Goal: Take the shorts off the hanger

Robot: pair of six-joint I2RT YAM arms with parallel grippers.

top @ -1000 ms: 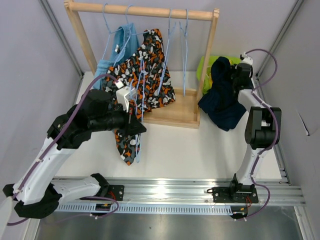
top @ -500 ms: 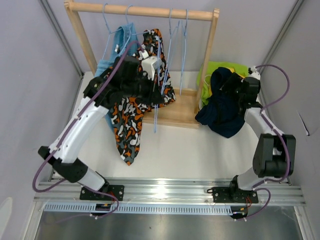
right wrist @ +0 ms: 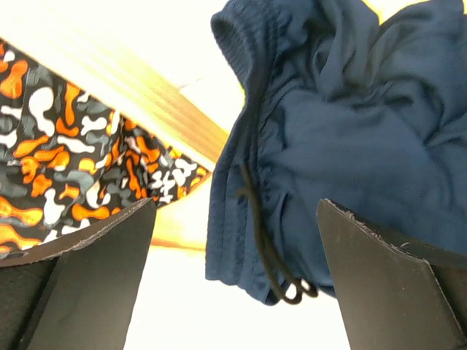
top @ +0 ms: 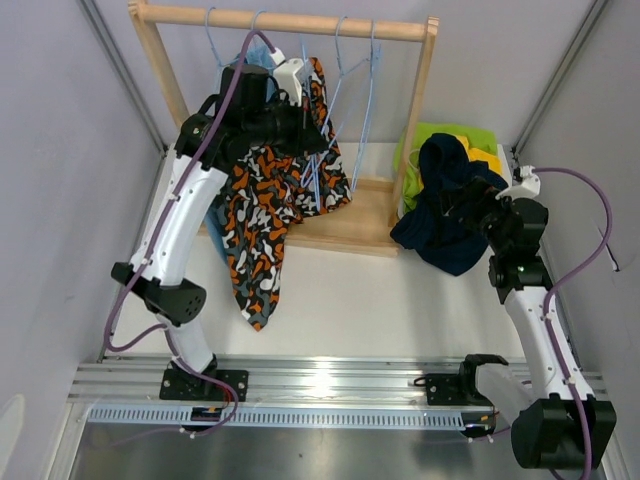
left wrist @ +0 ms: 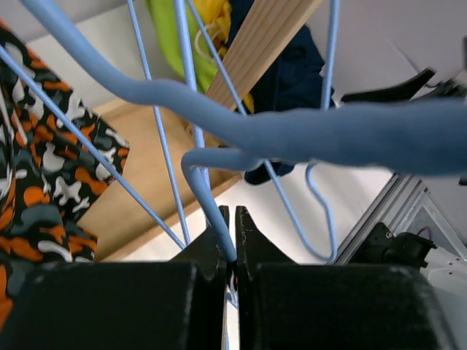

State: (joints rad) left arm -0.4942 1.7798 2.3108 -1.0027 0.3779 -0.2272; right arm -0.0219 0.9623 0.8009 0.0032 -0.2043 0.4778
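As the left arm [top: 185, 210] reaches up to the rack: it rises from its base at 7 o'clock, elbow high, with the forearm turned toward 3 o'clock under the rail of the wooden rack [top: 300, 20].
Left claw [left wrist: 233, 222]: pinched narrow on a blue wire hanger [left wrist: 210, 208], the wire caught between its two tips.
Right arm [top: 540, 320]: stretched up the 4 o'clock side of the surface [top: 400, 290], wrist aimed toward 10 o'clock.
Right claw [right wrist: 235, 208]: spread wide, nothing between the fingers.
Camouflage shorts [top: 262, 215]: orange, black and white print, draped below the left claw at 11 o'clock, lower end reaching toward 6 o'clock past the rack's base.
Navy shorts [top: 445, 220]: crumpled heap at 2 o'clock beside the rack's right post, dark drawcord at the waistband, just in front of the right claw.
Lime green shorts [top: 435, 135]: bunched behind the navy heap.
Yellow shorts [top: 487, 160]: a small patch showing beside the lime green.
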